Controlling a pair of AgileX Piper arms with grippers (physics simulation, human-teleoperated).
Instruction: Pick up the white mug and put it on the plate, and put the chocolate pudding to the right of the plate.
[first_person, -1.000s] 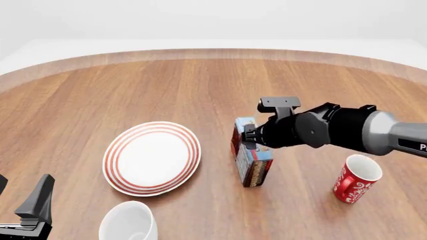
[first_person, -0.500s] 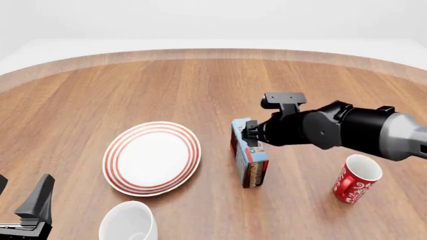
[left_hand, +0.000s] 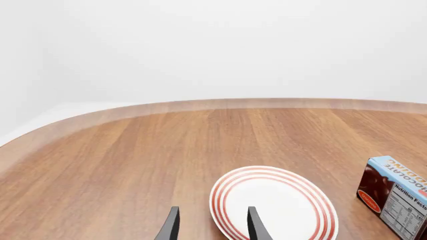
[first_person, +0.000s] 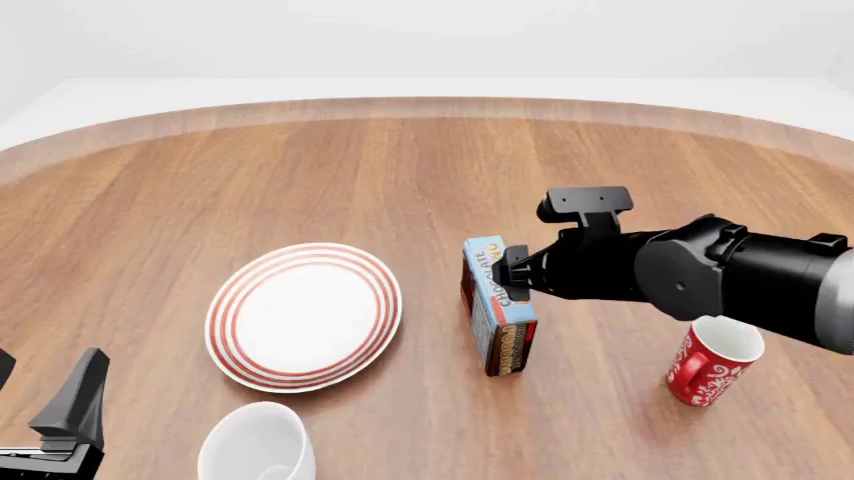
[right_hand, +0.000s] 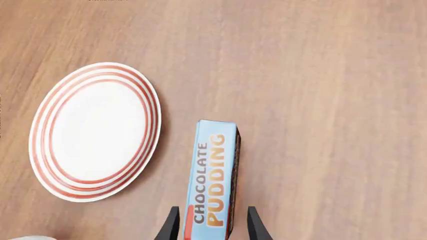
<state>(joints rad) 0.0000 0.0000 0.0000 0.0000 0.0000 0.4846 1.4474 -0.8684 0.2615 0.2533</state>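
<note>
Clearly a simulated test scene, not a lived-in room: flat, computer-rendered surfaces throughout. Only a broad round wooden table (first_person: 267, 180) with a paler curved rim, set on a plain white floor against featureless white walls. Household tableware laid out like a tabletop trial: a round white plate with concentric red rings (first_person: 304, 316) and a red mug with white swirls (first_person: 713, 358).

The right arm (first_person: 721, 280) is showing a bulky matte-black casing running into a grey sleeve at the frame's right edge, a flat black camera bracket (first_person: 587, 203) on top. The left hand (first_person: 60, 425) is showing dark angular fingers.
</note>
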